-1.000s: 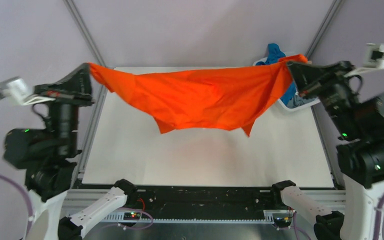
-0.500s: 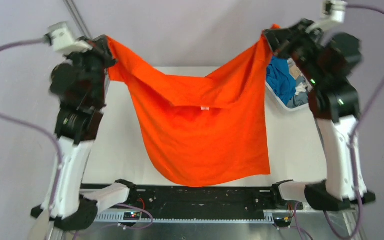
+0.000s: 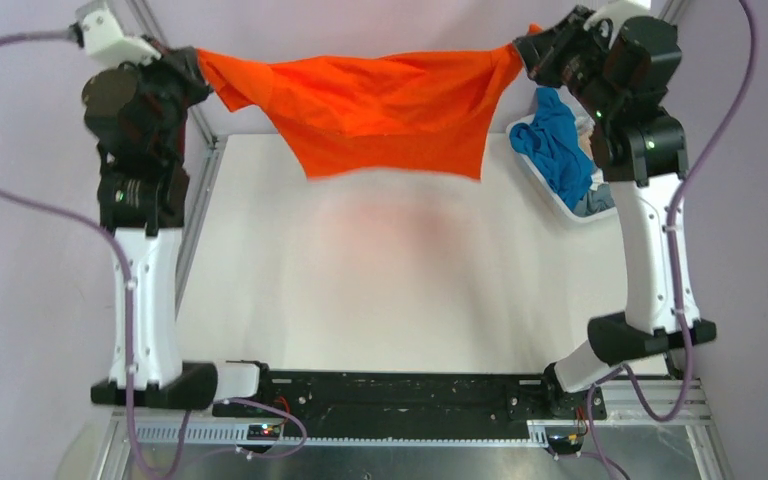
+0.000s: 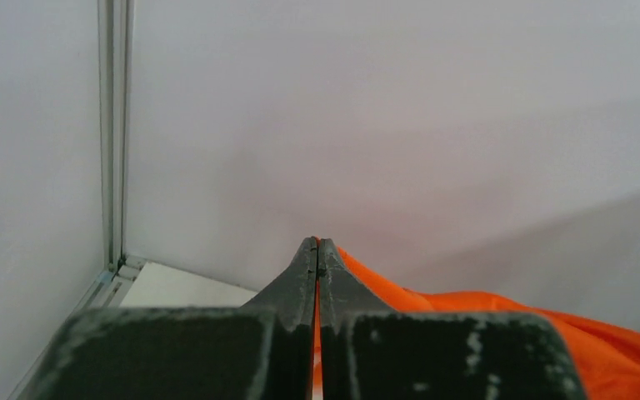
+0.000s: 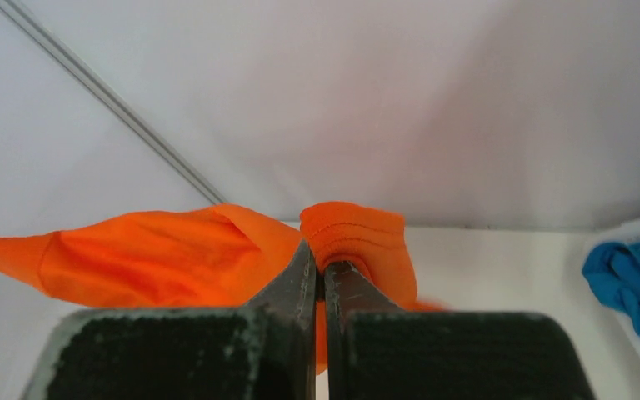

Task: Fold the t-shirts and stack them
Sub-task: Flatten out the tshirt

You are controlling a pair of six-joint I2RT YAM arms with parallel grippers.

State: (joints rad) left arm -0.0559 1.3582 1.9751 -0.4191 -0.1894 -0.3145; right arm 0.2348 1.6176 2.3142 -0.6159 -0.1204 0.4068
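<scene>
Hanging high over the far edge of the bench (image 3: 410, 300), the orange t-shirt (image 3: 380, 105) is stretched sideways between the two grippers. The left gripper (image 3: 198, 72) is clamped tight on one top corner. In the left wrist view its jaws meet with orange cloth pinched between them. The right gripper (image 3: 520, 50) is closed on the opposite corner, and a bunched hem curls over its tips in the right wrist view. The shirt's top edge runs nearly level from one gripper to the other, sagging slightly in the middle. Its lower edge hangs free in the air and looks a little blurred. A sleeve droops just inside the left gripper.

Both arms stand tall at the sides, with their bases at the near corners. The broad white surface between them lies open from the near rail up to the hanging cloth, with a faint orange tint on it below the shirt. The left gripper is close to the slanted frame post at the far left corner. The right arm leans over the far right corner.

At that far right corner sits a white basket (image 3: 565, 213), partly hidden behind the right arm. A blue t-shirt (image 3: 558, 150) is heaped in it and spills up over its rim, just beside the orange shirt's right edge. A bit of grey cloth (image 3: 596, 200) shows lower in the basket.
</scene>
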